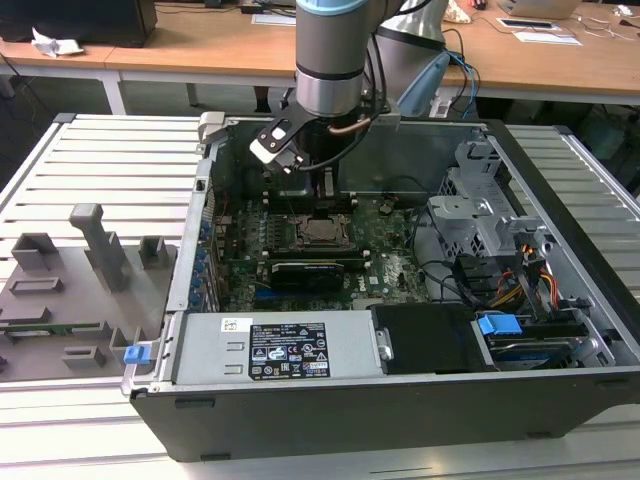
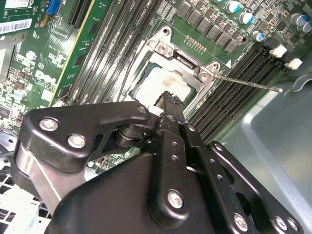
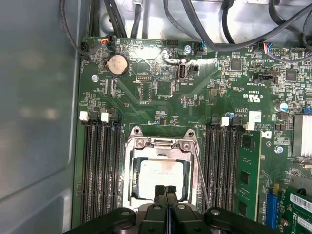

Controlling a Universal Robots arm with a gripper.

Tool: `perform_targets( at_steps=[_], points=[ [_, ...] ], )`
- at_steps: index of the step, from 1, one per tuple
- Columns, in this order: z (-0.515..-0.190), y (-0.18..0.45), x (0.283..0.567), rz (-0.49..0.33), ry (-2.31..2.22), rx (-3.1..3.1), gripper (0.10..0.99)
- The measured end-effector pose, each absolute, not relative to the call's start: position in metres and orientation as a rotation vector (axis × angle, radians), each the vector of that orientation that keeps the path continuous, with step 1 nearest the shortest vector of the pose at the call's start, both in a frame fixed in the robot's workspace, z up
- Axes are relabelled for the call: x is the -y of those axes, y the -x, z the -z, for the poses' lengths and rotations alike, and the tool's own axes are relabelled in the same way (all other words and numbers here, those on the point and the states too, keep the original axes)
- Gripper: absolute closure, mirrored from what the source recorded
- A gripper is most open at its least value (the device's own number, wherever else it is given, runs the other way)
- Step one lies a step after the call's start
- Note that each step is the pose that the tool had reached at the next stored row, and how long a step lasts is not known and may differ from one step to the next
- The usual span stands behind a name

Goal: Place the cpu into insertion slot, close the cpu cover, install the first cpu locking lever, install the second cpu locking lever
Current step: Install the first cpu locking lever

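**Gripper** (image 3: 165, 191): the fingers are pressed together with nothing held between them. The tips stand over one edge of the cpu (image 3: 162, 174); whether they touch it cannot be told.

**Task items:** the cpu lies flat in its socket on the motherboard (image 3: 161, 87). It shows through the window of the cpu cover (image 3: 161, 144), which lies down around it.

**Obstructions:**
- A thin lever rod (image 3: 201, 170) runs just beside the socket. In the second wrist view it points out over the memory slots (image 2: 229, 105).
- The memory slots flank the socket on both sides, and one green memory module (image 3: 247, 165) stands beyond the rod.

**Surroundings:**
- A coin battery (image 3: 117, 64) and dark cables (image 3: 114, 17) sit well apart from the socket.
- In the exterior view, the arm (image 1: 330, 60) reaches down into the open computer case (image 1: 400, 410).
- A long black card (image 1: 305, 270) lies near the socket.
- A power supply (image 1: 285, 350) lies along the case's near wall.
- A drive cage (image 1: 480, 215) stands toward the exterior view's right.
- A grey fixture tray (image 1: 60, 300) lies outside the case on the exterior view's left.
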State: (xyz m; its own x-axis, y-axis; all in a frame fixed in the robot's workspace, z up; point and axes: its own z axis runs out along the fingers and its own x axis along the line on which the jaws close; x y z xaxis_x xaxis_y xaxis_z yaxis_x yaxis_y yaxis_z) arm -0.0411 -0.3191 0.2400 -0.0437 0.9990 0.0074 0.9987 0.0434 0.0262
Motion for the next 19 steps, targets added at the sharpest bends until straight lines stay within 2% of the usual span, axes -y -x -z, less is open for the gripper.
perform_targets(
  at_steps=[12,19],
  points=[
    [-0.268,0.041,0.319,-0.035,-2.163,-2.259,0.980],
    [-0.268,0.041,0.319,-0.037,-2.035,-2.376,0.980]
  ],
)
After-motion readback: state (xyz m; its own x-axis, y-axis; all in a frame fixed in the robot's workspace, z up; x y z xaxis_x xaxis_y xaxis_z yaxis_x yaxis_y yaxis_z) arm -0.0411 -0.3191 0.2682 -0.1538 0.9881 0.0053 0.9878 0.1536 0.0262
